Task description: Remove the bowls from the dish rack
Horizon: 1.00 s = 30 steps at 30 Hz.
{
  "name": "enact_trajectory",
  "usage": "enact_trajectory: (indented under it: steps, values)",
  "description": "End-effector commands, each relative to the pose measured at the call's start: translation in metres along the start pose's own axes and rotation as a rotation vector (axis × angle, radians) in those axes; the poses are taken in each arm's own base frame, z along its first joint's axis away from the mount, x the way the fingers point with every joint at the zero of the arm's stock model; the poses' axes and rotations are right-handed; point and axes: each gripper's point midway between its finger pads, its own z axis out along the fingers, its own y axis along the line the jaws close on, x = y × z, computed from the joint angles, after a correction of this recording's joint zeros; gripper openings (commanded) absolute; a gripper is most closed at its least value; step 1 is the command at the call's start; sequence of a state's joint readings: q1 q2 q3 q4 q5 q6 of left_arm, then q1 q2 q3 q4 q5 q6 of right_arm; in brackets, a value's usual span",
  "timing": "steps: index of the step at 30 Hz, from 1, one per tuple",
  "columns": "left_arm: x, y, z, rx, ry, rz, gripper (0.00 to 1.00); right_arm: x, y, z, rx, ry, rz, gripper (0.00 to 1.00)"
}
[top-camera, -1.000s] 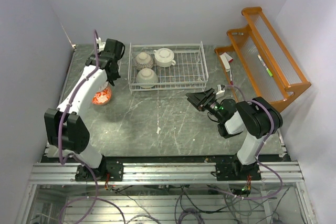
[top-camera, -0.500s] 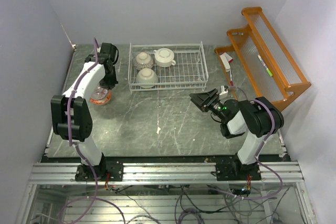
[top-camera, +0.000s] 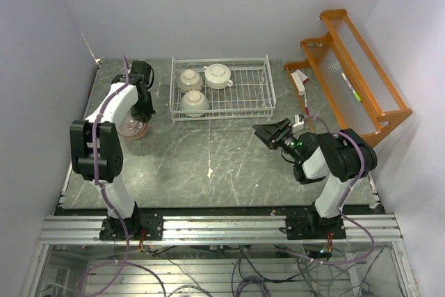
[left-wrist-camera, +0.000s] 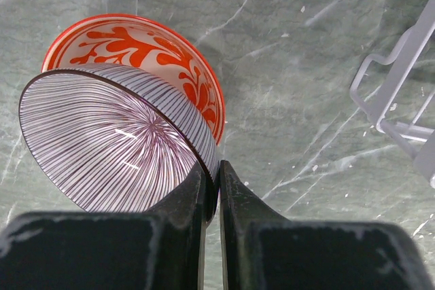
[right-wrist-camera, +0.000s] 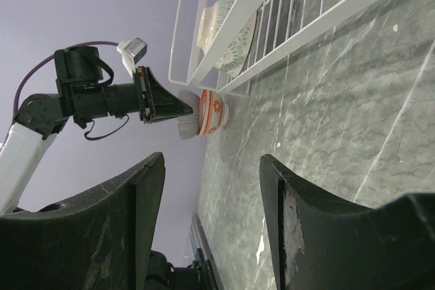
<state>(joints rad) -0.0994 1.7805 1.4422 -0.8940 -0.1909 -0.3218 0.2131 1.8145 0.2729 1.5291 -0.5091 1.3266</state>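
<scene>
Where the two arms are bolted at the near edge, the desk [top-camera: 208, 172] is grey-green marbled stone with white scuffs.

Right gripper [top-camera: 268, 132]: low over the right-centre of the desk, pointing left toward the rack. Jaws spread wide, nothing between them. The wrist view shows both dark fingers [right-wrist-camera: 122, 222] apart, with bare stone in the gap.

Left gripper [left-wrist-camera: 212, 174]: at the left side of the desk, pointing down. Jaws clenched on the rim of the striped bowl [left-wrist-camera: 115, 147], one finger inside the wall and one outside. This bowl has fine dark lines running out from its centre. It is tilted, its open side facing the wrist camera.

Red-patterned bowl [left-wrist-camera: 156, 49]: upright on the desk directly under the striped bowl, partly covered by it. Whether the two touch cannot be told. Both are outside the rack, just beside its left end.

Dish rack [top-camera: 257, 95]: white wire, at the far centre of the desk. Three bowls sit in its left half, with the cream bowl [top-camera: 195, 102] nearest. Behind it are the grey-patterned bowl [top-camera: 189, 79] and the white bowl [top-camera: 217, 74], which has a side handle. The right half holds only wire.

Orange wooden shelf [top-camera: 354, 67]: far right, against the wall.
</scene>
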Motion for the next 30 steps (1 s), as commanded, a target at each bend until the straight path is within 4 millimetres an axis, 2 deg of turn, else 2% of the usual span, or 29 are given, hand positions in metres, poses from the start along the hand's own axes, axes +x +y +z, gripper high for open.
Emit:
enact_trajectory:
  steps: [1, 11, 18, 25, 30]
  values:
    - [-0.003, -0.004, 0.005, 0.041, 0.004, 0.004, 0.07, -0.017, 0.059, -0.008, -0.246, -0.076, -0.163, 0.57]
    - [0.002, -0.001, 0.015, 0.036, 0.037, -0.001, 0.07, -0.02, 0.054, -0.011, -0.231, -0.082, -0.162, 0.57]
    - [0.003, 0.013, 0.017, -0.024, 0.037, -0.021, 0.07, -0.022, 0.052, -0.012, -0.226, -0.084, -0.167, 0.57]
    - [0.01, 0.011, 0.028, -0.004, 0.078, -0.022, 0.07, -0.023, 0.048, -0.013, -0.214, -0.083, -0.165, 0.57]
    - [0.006, 0.017, 0.027, -0.034, 0.065, -0.028, 0.17, -0.023, 0.046, -0.014, -0.21, -0.082, -0.165, 0.57]
